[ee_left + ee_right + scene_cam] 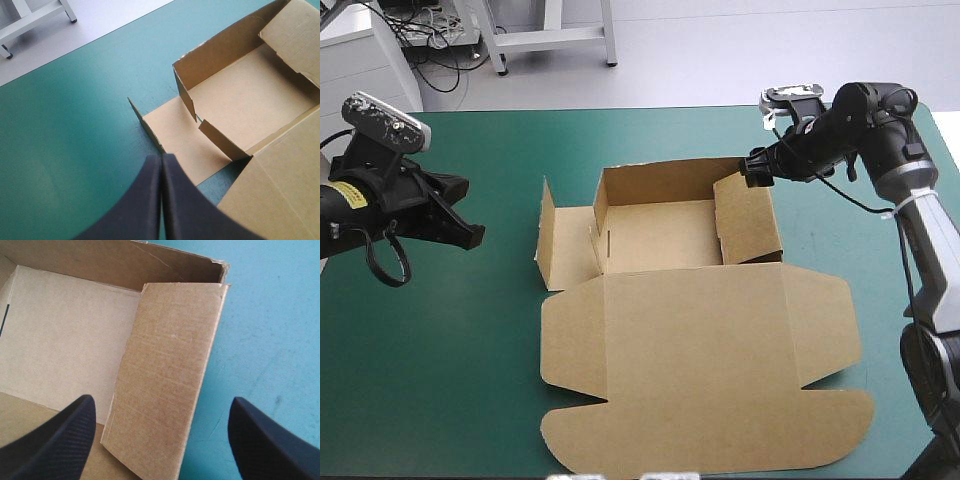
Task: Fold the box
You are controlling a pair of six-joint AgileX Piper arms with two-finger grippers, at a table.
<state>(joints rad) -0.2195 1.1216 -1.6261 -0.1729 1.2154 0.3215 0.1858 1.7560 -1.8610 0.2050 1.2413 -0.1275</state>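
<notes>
The brown box (660,235) lies in the middle of the table as an open tray. Its back wall stands upright and its wide lid (700,360) lies flat toward the front edge. The left side panel (565,250) is folded out on the cover, with its end flap upright. The right wall (170,365) stands raised and leans slightly inward. My right gripper (752,170) hovers at the back right corner, open (161,400), straddling that wall without touching it. My left gripper (472,237) is shut (161,159), left of the box (250,100) and pointing at the folded-out panel.
A strip of teal-green cover (440,380) separates my left gripper from the box. The lid's front lobes reach almost to the table's front edge. The table's far edge (620,109) runs a short way behind the back wall.
</notes>
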